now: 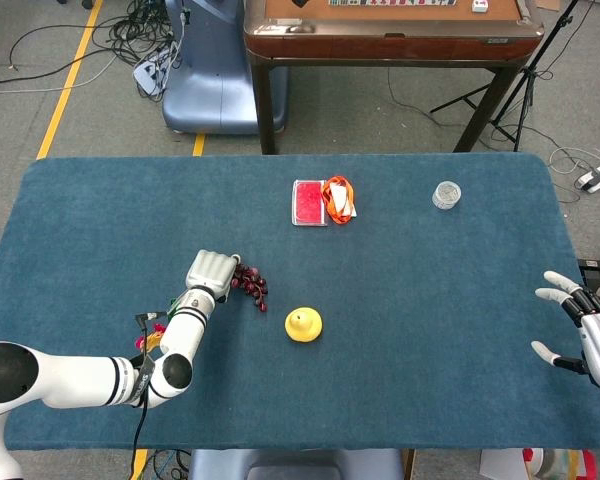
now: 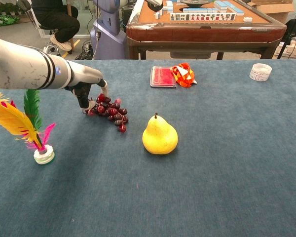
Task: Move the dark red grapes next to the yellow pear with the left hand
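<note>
The dark red grapes lie on the blue table, a short way left of and behind the yellow pear, with a gap between them. My left hand is lowered onto the left end of the bunch, fingers pointing down and touching it. Neither view shows plainly whether the fingers have closed on the grapes. At the table's right edge my right hand hovers with fingers spread and nothing in it; the chest view does not show it.
A feather shuttlecock stands at the front left, close to my left forearm. A red box and an orange-white packet lie at the back centre. A small clear tub sits at the back right.
</note>
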You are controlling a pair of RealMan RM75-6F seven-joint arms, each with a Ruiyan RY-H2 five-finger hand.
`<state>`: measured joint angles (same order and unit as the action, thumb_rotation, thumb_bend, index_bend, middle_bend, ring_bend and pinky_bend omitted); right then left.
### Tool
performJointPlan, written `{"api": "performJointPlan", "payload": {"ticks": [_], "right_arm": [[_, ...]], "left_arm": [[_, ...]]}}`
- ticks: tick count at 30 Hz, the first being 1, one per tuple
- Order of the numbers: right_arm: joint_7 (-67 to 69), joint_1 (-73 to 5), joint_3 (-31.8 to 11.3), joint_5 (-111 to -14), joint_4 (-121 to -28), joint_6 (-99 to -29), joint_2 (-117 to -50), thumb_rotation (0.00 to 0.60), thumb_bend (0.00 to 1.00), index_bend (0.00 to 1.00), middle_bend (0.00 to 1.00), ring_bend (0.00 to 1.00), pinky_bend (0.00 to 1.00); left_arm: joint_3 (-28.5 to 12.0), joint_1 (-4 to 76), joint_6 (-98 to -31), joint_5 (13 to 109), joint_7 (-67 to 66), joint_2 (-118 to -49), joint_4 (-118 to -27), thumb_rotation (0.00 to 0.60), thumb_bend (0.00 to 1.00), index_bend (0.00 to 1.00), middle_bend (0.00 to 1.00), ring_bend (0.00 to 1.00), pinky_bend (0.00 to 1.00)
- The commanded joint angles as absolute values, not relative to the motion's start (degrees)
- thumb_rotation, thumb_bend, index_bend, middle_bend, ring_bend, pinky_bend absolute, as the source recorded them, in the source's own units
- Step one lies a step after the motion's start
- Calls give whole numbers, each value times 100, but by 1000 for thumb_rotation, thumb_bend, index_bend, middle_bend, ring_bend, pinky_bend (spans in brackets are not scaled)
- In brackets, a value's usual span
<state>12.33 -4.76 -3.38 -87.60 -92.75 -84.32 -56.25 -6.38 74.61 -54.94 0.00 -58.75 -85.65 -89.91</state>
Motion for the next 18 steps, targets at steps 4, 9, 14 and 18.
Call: {"api": "performJointPlan", "payload": {"ticks": [4, 9, 14, 18], "right_arm": [[1263, -478, -340, -8754, -9262, -8423, -5617, 600, 112, 286, 172, 167, 312], [1262, -483, -335, -8764, -9263, -8415, -5618, 600, 112, 286, 172, 167, 312], [1261, -475, -336, -8770, -9271, -8433, -5616, 600, 112, 286, 172, 167, 312], [1273, -476, -334, -8769, -9263, -8428, -5612, 600, 112, 286, 172, 167, 312]], "left_arm": [[-638, 7525, -5451, -111, -5932, -8510, -9166, 600, 552, 200, 1000, 1000, 1000], [-652, 7604, -5335, -288, -5958, -8388, -9429, 600, 552, 202, 1000, 1000, 1000], [-623, 7710, -5329, -390, -5993, -8309, -9653, 600, 553, 202, 1000, 1000, 1000], [-580, 7781, -5325, -494, -6013, -8209, -9824, 600, 552, 207, 1000, 1000, 1000]]}}
